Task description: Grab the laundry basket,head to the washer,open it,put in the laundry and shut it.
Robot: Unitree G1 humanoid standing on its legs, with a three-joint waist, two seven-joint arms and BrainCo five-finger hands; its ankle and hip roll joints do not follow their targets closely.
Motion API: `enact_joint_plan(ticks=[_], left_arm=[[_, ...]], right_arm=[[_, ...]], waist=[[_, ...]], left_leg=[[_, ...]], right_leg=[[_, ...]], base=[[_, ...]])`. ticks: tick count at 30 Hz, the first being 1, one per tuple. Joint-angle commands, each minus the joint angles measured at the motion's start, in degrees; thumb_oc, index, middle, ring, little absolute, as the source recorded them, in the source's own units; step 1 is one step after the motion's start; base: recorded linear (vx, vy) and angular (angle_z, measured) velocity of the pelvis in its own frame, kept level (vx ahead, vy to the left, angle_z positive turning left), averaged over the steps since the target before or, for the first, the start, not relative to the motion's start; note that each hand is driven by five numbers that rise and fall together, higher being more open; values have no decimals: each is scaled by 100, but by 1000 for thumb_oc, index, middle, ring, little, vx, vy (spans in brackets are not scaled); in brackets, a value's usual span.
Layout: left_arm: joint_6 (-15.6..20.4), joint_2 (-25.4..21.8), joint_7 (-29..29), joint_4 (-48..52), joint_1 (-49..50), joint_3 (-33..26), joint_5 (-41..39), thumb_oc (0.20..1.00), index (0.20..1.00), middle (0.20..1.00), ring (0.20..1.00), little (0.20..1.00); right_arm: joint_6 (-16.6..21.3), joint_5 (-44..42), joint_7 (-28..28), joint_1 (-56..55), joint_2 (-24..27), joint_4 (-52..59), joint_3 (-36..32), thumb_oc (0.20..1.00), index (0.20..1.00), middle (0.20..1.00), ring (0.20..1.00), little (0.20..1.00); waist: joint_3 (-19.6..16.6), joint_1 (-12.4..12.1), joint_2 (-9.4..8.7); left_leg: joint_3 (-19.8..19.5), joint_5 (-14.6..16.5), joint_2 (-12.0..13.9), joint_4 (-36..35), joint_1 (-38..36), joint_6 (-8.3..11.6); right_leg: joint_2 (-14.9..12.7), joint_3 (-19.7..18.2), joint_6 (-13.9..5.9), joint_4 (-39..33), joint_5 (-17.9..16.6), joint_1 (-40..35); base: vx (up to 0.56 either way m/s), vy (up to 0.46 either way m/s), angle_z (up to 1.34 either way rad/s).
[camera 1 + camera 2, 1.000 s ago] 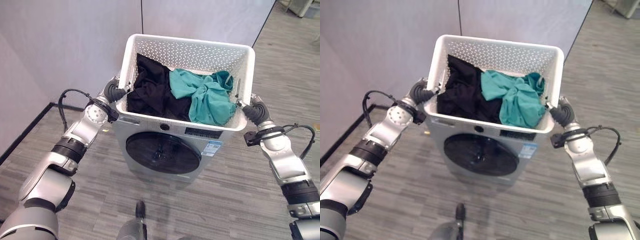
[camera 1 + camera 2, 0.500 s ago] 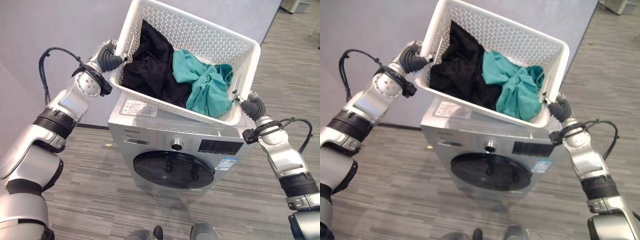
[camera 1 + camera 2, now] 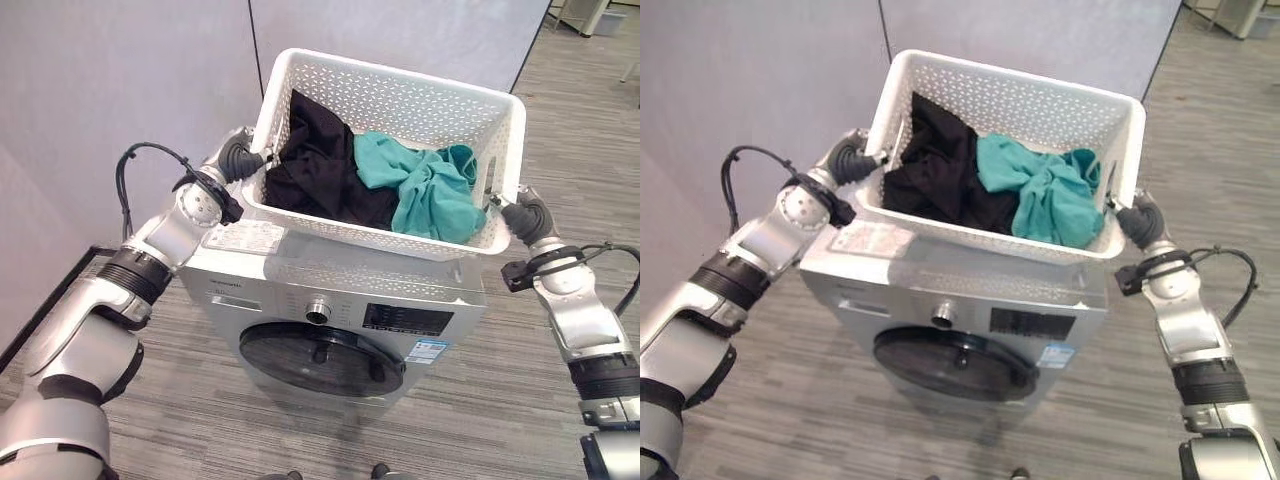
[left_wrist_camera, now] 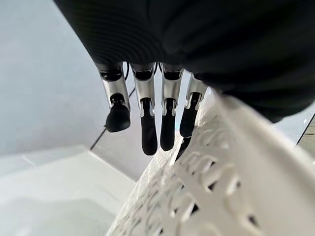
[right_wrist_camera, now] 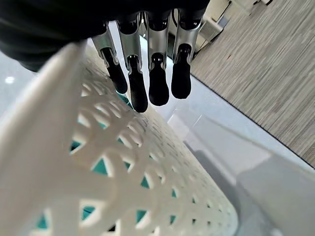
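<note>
Laundry basket [image 3: 392,105] held over the washer [image 3: 330,300], door [image 3: 320,358] not yet opened.

Eye views: the left hand [image 3: 238,158] and right hand [image 3: 524,215] hold the basket's two ends above the washer top; black clothes [image 3: 315,165] and a teal garment [image 3: 425,190] lie inside. Left wrist view: fingers [image 4: 147,125] hang fairly straight beside the basket wall; the thumb is hidden, so I cannot tell the grip. Right wrist view: the same. Next, likely: set the basket down to free a hand.

White perforated basket [image 3: 400,100], black and teal laundry [image 3: 385,185]
</note>
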State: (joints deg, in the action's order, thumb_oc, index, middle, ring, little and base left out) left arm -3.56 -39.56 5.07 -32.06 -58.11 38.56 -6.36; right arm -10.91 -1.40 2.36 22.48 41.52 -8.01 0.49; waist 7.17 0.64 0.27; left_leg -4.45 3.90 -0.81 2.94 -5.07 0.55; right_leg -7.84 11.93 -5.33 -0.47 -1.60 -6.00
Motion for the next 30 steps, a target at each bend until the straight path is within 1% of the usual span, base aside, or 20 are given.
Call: enact_joint_plan(ticks=[1, 3, 4, 8, 9, 10, 11, 14, 15, 16, 17, 20, 23, 26, 30], left_arm=[[621, 628, -272, 399, -575, 282, 206, 200, 200, 200, 200, 200], [581, 656, -297, 303, -557, 327, 255, 200, 200, 200, 200, 200], [580, 667, -278, 241, -575, 340, 267, 200, 200, 200, 200, 200], [551, 662, -225, -73, -756, 486, 312, 200, 200, 200, 200, 200], [551, 667, -225, -181, -816, 535, 300, 200, 200, 200, 200, 200], [543, 668, -234, -249, -866, 584, 301, 200, 200, 200, 200, 200], [534, 681, -199, -359, -959, 624, 299, 200, 200, 200, 200, 200], [516, 718, -188, -546, -1123, 713, 318, 200, 200, 200, 200, 200], [487, 752, -91, -801, -1266, 756, 322, 903, 903, 903, 903, 903], [493, 754, -87, -811, -1277, 759, 320, 1000, 1000, 1000, 1000, 1000], [482, 764, -54, -882, -1334, 759, 321, 1000, 1000, 1000, 1000, 1000], [477, 780, -22, -1018, -1371, 729, 284, 1000, 1000, 1000, 1000, 1000], [513, 843, 168, -1246, -1552, 654, 248, 1000, 1000, 1000, 1000, 1000], [568, 826, 290, -1234, -1622, 545, 233, 1000, 1000, 1000, 1000, 1000], [627, 823, 398, -1421, -1730, 433, 160, 1000, 1000, 1000, 1000, 1000]], right_arm=[[504, -18, -215, 154, 115, 586, 400, 200, 200, 200, 200, 200], [463, -6, -225, 187, 140, 534, 401, 200, 200, 200, 200, 200], [465, -11, -218, 236, 138, 488, 431, 200, 200, 200, 200, 200], [426, -101, -239, 527, 126, 210, 680, 200, 200, 200, 200, 200], [406, -107, -244, 610, 114, 127, 750, 200, 200, 200, 200, 200], [388, -103, -261, 656, 126, 90, 795, 200, 200, 200, 200, 200], [375, -112, -255, 719, 144, 38, 830, 200, 200, 200, 200, 200], [332, -96, -242, 849, 186, -63, 889, 200, 200, 200, 200, 200], [296, -176, -227, 936, 151, -212, 945, 404, 404, 404, 404, 404], [301, -179, -223, 951, 152, -224, 950, 580, 580, 580, 580, 580], [290, -194, -232, 964, 142, -269, 966, 1000, 1000, 1000, 1000, 1000], [264, -203, -225, 989, 157, -412, 994, 1000, 1000, 1000, 1000, 1000], [245, -257, -185, 1099, 177, -678, 1073, 1000, 1000, 1000, 1000, 1000], [264, -254, -203, 1105, 154, -701, 1101, 1000, 1000, 1000, 1000, 1000], [324, -350, -158, 1107, 108, -779, 1082, 1000, 1000, 1000, 1000, 1000]], waist=[[-464, -179, 129], [-466, -161, 125], [-456, -165, 126], [-441, -189, 111], [-420, -195, 105], [-430, -192, 99], [-412, -188, 91], [-388, -172, 74], [-379, -175, 59], [-367, -175, 57], [-370, -178, 52], [-382, -185, 48], [-383, -186, 47], [-381, -173, 52], [-416, -127, 89]], left_leg=[[212, -295, 289, -424, 101, 35], [235, -257, 308, -478, 55, 47], [258, -299, 313, -495, 69, 40], [314, -268, 346, -563, 16, 52], [337, -311, 351, -566, 38, 52], [343, -273, 355, -587, 17, 64], [355, -312, 351, -575, 58, 61], [365, -302, 345, -559, 97, 60], [376, -250, 337, -567, 89, 65], [382, -287, 332, -555, 116, 59], [389, -281, 327, -563, 121, 62], [405, -240, 329, -589, 94, 68], [435, -236, 312, -626, 66, 76], [442, -281, 294, -642, 75, 73], [417, -255, 263, -707, 8, 89]], right_leg=[[-146, -7, -308, 757, 517, 21], [-143, -15, -319, 715, 559, 1], [-140, -12, -312, 674, 520, 18], [-121, -45, -333, 584, 540, -14], [-123, -43, -329, 554, 482, -1], [-117, -52, -342, 536, 504, -18], [-120, -45, -338, 508, 451, 9], [-124, -50, -349, 468, 412, 21], [-126, -61, -370, 395, 423, 1], [-130, -58, -363, 389, 383, 18], [-135, -58, -370, 355, 367, 13], [-141, -73, -382, 329, 387, -7], [-154, -86, -396, 293, 353, -24], [-168, -89, -397, 293, 285, -11], [-188, -76, -423, 279, 269, -57]], base=[[84, 6, 4], [49, 4, 2], [0, 0, 0], [33, 8, -6], [70, 17, -10], [19, 27, -5], [33, 19, 0], [21, 7, 0], [0, 0, 0], [36, 22, -2], [0, 0, 0], [45, 8, -3], [53, 9, -1], [15, 0, -5], [59, 0, -1]])
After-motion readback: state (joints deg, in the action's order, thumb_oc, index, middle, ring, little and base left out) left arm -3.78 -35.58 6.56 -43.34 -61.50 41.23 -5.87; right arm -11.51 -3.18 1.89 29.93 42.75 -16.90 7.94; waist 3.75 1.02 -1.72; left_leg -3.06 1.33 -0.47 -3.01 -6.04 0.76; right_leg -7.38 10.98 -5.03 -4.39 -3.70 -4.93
